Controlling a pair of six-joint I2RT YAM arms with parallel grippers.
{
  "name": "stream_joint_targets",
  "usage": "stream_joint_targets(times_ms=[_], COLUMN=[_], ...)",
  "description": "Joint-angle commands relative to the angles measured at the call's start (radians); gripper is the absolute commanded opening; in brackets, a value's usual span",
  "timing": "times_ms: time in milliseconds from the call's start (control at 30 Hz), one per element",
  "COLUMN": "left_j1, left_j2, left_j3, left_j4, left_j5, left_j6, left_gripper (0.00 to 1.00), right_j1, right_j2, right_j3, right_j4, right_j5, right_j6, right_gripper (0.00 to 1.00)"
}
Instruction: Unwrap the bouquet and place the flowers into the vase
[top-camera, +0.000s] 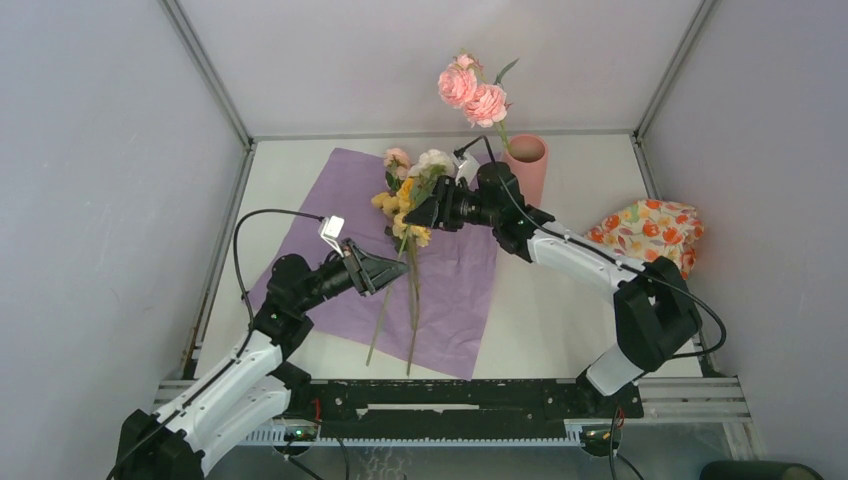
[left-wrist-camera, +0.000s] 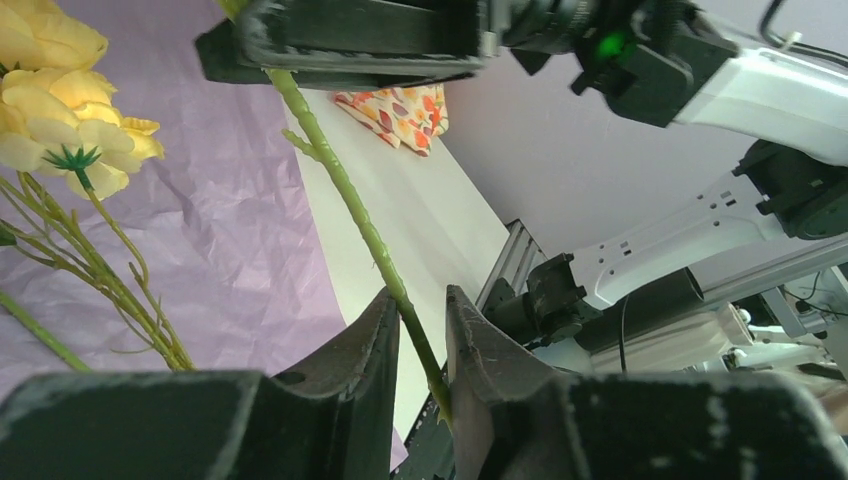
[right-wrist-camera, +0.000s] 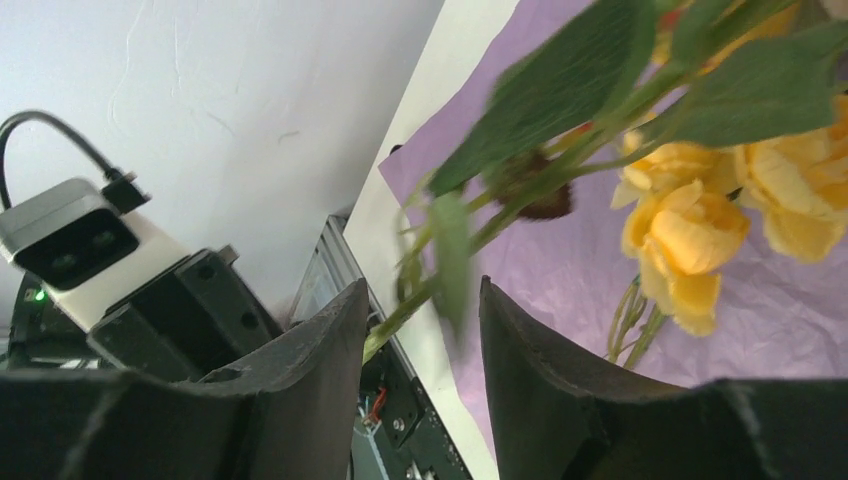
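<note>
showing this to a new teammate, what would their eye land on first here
Probably the pink roses standing tall in the salmon vase at the back. Next, over the spread purple paper, the left gripper pinches a green stem that runs up into the open right gripper, yellow blooms beside it.

Salmon-pink vase (top-camera: 529, 168), yellow flowers (right-wrist-camera: 685, 235), orange-flowered cloth (top-camera: 650, 230)

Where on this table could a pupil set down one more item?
Bare tabletop shows between the right edge of the purple paper and the right arm, and in the back-left corner beside the paper. Crowded: mid-paper, where the left tool and right tool meet at the flowers, and back right around the vase and cloth bundle.
</note>
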Motion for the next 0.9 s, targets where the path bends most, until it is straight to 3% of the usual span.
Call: stream_joint_targets(times_ms=[0,267,600,700,867], left_j1=[-0.006,-0.013,-0.027,-0.028,-0.029], left_j2=[-0.041,-0.046,-0.047,-0.056,-0.074], left_j3=[0.001,-0.005,-0.013,-0.022,-0.028], left_j4=[0.057,0.055,0.062,0.046,-0.023], left_j5=[0.023,0.037,0.049,0.032,-0.013], left_j6=[-0.001,0.002,-0.015,-0.019,-0.002], left_gripper=[0.28,0.28,0.29,0.33,0.45], right_j1=[-0.04,-0.057,-0.054,-0.046,-0.03], right_j2=[0.057,0.132,0.139,0.128,0.08], right_j3=[0.008,0.007,0.008,0.007,0.008], right_j4=[0.162,0.291,0.33,0.323,0.289], right_j5=[-0.052,-0.13,-0.165,-0.172,-0.173], right_j6=[0.082,0.18,0.215,0.208,0.185], right_gripper=[0.52,0.4,0.09,0.0,0.0])
